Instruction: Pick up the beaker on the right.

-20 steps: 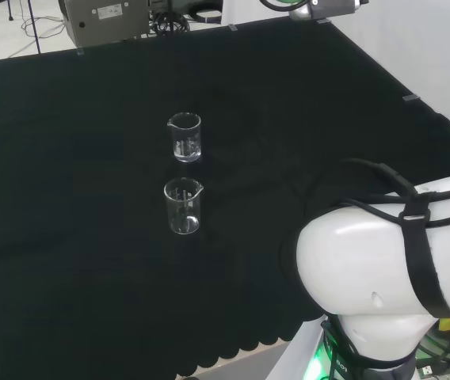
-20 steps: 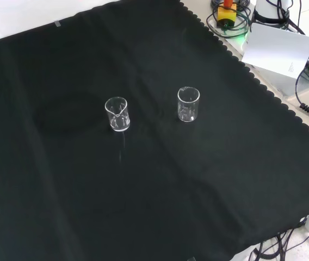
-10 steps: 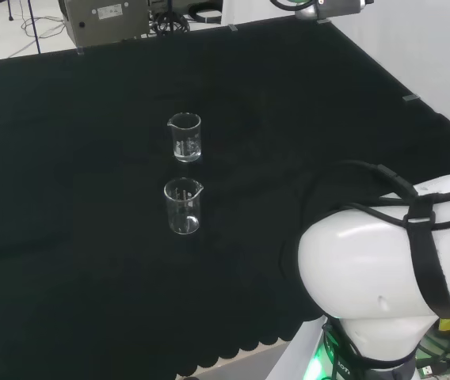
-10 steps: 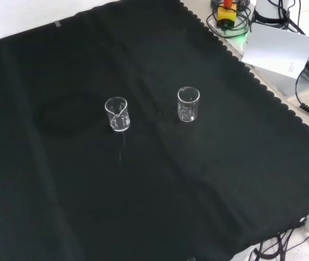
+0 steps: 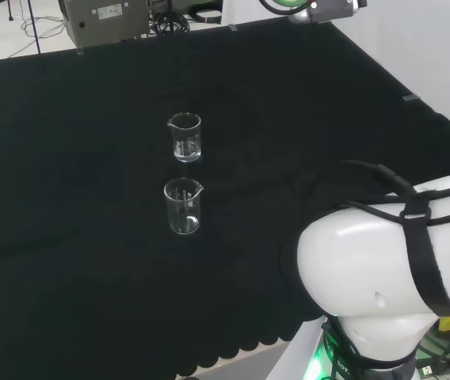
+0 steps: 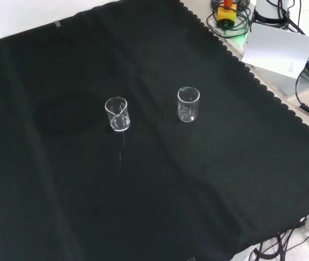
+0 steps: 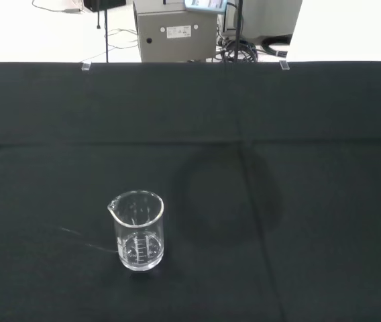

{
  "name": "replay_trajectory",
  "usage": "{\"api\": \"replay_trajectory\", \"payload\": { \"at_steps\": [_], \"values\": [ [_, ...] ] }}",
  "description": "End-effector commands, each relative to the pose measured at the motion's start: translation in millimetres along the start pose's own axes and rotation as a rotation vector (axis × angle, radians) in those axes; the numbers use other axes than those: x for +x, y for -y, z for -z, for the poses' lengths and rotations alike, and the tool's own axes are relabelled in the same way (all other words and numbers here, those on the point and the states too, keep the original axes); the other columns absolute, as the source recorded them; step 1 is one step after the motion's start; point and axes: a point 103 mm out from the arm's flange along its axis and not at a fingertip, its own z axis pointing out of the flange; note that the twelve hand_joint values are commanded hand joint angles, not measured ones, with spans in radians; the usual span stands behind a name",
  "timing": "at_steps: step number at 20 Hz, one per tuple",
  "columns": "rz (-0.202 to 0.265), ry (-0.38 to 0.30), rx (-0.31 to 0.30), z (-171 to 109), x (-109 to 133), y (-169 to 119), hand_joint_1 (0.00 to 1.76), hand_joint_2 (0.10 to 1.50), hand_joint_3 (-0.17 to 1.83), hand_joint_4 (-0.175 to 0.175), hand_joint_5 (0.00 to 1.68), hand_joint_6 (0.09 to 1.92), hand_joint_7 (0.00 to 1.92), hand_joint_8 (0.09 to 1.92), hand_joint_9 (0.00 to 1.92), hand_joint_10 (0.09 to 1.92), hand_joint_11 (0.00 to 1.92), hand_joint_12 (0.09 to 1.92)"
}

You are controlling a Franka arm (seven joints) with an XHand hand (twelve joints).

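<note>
Two small clear glass beakers with pouring lips, both upright on the black cloth-covered surface. In the front view, side by side near the frame's centre and apart from each other: the right clear glass beaker just right of centre, the left clear glass beaker left of centre and slightly lower. In the head view, one behind the other left of centre: the right clear glass beaker nearer and lower in the frame, the left clear glass beaker just above it. In the wrist view, one clear glass beaker upright on the cloth, printed graduation marks on its wall, a faint round shadow on the cloth beside it; which of the two, impossible to say. Nothing touching either beaker. Large white arm link with black straps and cable in the lower right of the head view. Grey metal box beyond the cloth's far edge at the top of the head view. White card and cables off the scalloped cloth edge, upper right of the front view. State of the hand: holding neither beaker; whether open or closed, cannot tell.
</note>
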Motion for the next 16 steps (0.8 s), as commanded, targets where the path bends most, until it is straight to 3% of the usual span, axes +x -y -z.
{"api": "replay_trajectory", "payload": {
  "at_steps": [1,8,13,16],
  "values": [
    [-0.078,-0.018,0.051,-35.9,-15.8,-30.0,0.01,1.39,0.04,-0.017,0.28,0.09,0.06,0.42,0.14,0.67,0.0,1.27],
    [-0.075,-0.043,0.066,-67.1,-26.7,-67.0,0.07,1.37,0.03,-0.021,0.29,0.09,0.07,0.46,0.16,0.67,0.0,1.29],
    [-0.038,-0.104,0.05,-105.1,-37.6,-105.4,0.33,1.25,-0.03,-0.037,0.4,0.09,0.18,0.55,0.29,0.7,0.0,1.38],
    [-0.01,-0.145,0.076,-132.3,-41.3,-130.0,0.45,1.2,-0.06,-0.043,0.46,0.09,0.24,0.62,0.37,0.69,0.01,1.42]
  ]
}}
